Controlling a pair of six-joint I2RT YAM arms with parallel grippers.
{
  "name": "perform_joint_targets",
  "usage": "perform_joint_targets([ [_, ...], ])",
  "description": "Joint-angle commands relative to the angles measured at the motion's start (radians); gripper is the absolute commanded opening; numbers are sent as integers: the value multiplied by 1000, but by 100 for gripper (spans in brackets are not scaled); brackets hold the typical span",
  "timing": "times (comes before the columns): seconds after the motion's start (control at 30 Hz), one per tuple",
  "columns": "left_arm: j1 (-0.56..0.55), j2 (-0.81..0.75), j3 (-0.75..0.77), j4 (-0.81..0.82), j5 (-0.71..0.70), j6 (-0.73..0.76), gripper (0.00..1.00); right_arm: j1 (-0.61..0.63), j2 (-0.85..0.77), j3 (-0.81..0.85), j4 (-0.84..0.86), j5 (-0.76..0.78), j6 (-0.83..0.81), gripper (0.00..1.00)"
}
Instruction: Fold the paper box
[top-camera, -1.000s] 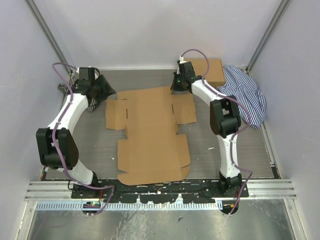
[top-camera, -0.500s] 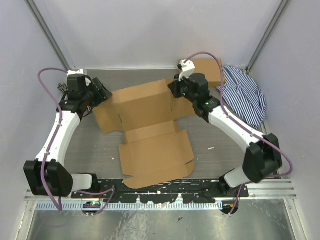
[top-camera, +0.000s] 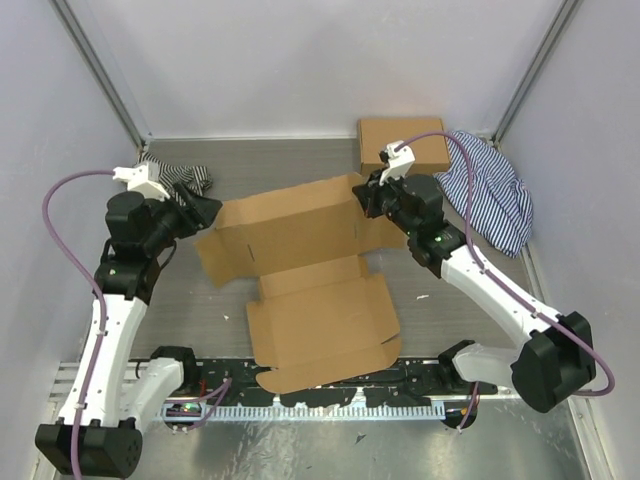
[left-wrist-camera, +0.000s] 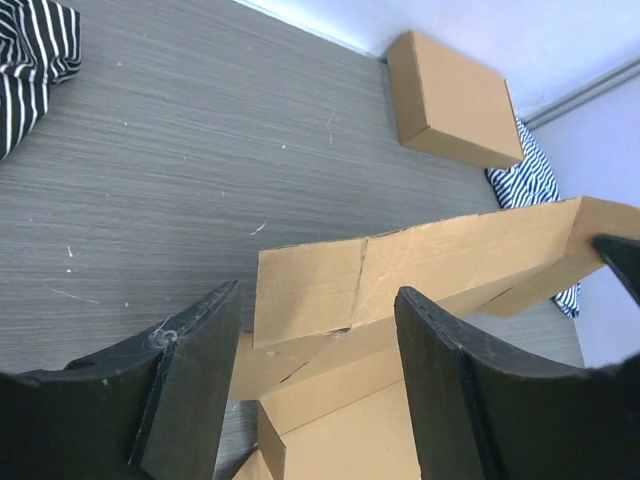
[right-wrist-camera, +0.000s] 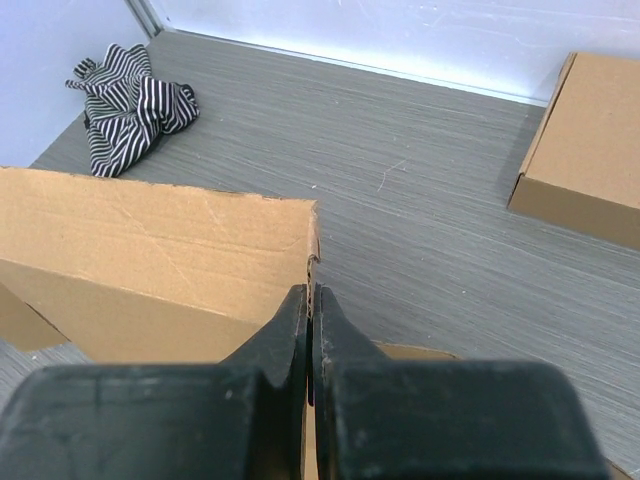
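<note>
The paper box (top-camera: 318, 322) lies in the middle of the grey counter (top-camera: 195, 300), and it is not all flat. From the top, the near part lies flat by the arm bases. The far part (top-camera: 290, 225) is lifted up and leans, with one arm at each end. The left gripper (top-camera: 203, 212) is at the left end of the lifted part and the right gripper (top-camera: 368, 195) is at the far right corner. The top view is too far away to show how the fingers stand. The left wrist camera shows that the left gripper (left-wrist-camera: 315, 300) is wide apart, with a brown side flap (left-wrist-camera: 305, 295) in the gap between its two black fingers (left-wrist-camera: 195, 370). I cannot tell if a finger touches the flap. The right wrist camera shows the right gripper (right-wrist-camera: 311, 295) pressed tight together, pinching the thin edge of the lifted part (right-wrist-camera: 150, 250). A small ready-made brown box (top-camera: 385, 135) sits at the back of the counter, just behind the right gripper. Both wrist cameras show it too, lying flat and apart from the paper box. A black and white striped cloth (top-camera: 185, 178) is bunched up at the back left, near the left gripper. A blue striped cloth (top-camera: 495, 195) lies at the back right, just beside the small box.
</note>
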Motion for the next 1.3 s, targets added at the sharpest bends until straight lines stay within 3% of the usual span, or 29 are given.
perform_joint_targets([
  [0.0, 3, 14, -53, 73, 71, 40, 69, 7, -50, 5, 64, -19, 25, 3],
  [0.43, 4, 60, -42, 112, 163, 61, 63, 7, -80, -2, 18, -36, 27, 3],
  [0.73, 2, 21, -64, 126, 230, 38, 30, 7, -62, 17, 3, -36, 33, 3],
  [0.8, 2, 6, -73, 140, 244, 29, 27, 7, -61, 20, 3, -38, 36, 3],
  [0.93, 2, 11, -79, 152, 238, 19, 39, 7, -61, 23, 3, -52, 45, 3],
  [1.0, 2, 32, -66, 136, 241, 19, 40, 8, -63, 25, 2, -56, 49, 3],
  [1.27, -16, 98, 40, 23, 194, 12, 30, 15, -65, 30, -20, -46, 47, 3],
])
